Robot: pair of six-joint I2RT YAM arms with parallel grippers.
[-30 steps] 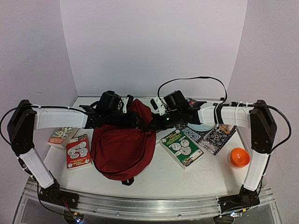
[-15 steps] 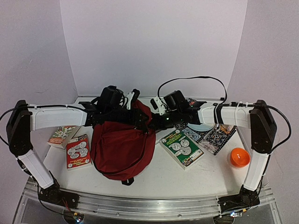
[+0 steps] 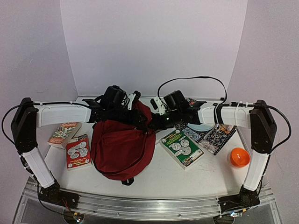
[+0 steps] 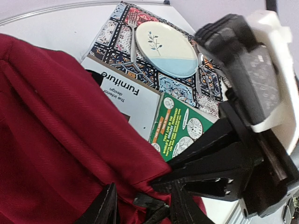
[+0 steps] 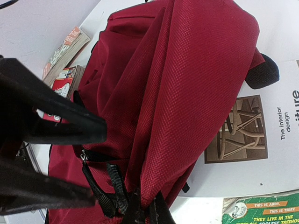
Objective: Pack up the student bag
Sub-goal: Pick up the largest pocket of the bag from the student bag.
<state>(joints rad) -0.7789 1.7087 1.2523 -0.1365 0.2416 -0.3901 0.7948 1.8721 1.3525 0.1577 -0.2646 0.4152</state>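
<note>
Both jaw pairs meet at the right edge of the student bag [image 3: 122, 149], which lies on the worktop [image 3: 159, 179]. The right jaws are clamped on its red fabric, likely to hold the mouth up. Whether the left jaws grip anything cannot be told.

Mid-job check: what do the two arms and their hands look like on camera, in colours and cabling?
The left arm and right arm are white shells with black joint housings. The left hand and right hand are black with slim tapered fingers. A black cable loops above the right arm.
</note>
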